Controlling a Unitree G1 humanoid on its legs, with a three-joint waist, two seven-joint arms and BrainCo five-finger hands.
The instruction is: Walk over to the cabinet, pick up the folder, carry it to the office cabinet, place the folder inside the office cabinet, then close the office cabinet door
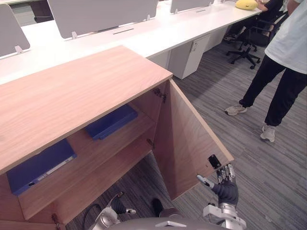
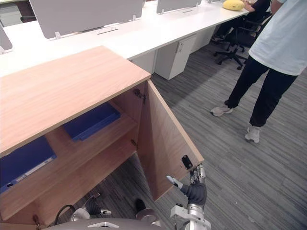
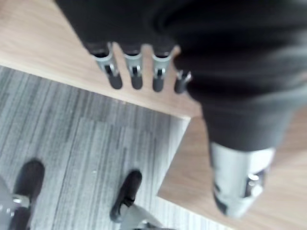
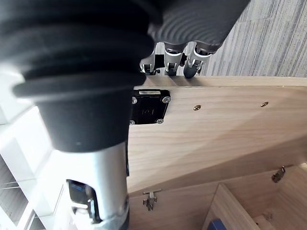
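Cabinet (image 1: 72, 91) door (image 1: 187, 139) is wide open. Right hand (image 1: 226, 189) on the door's outer edge, fingers straight, thumb spread. Left hand (image 1: 116, 206) hangs low, fingers relaxed, empty. Blue folder (image 1: 111, 122) lies flat on the shelf (image 1: 120, 143) inside, second blue folder (image 1: 41, 165) further left.

Right hand (image 2: 195, 191) at open door (image 2: 163, 143) edge; folder (image 2: 91, 120) on shelf (image 2: 117, 132)

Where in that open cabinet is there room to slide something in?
The shelf is bare between the left blue folder and the right blue folder; the bottom board below looks bare where visible. The cabinet top is free too. Crowded: the outer edge of the door, where the right hand rests.
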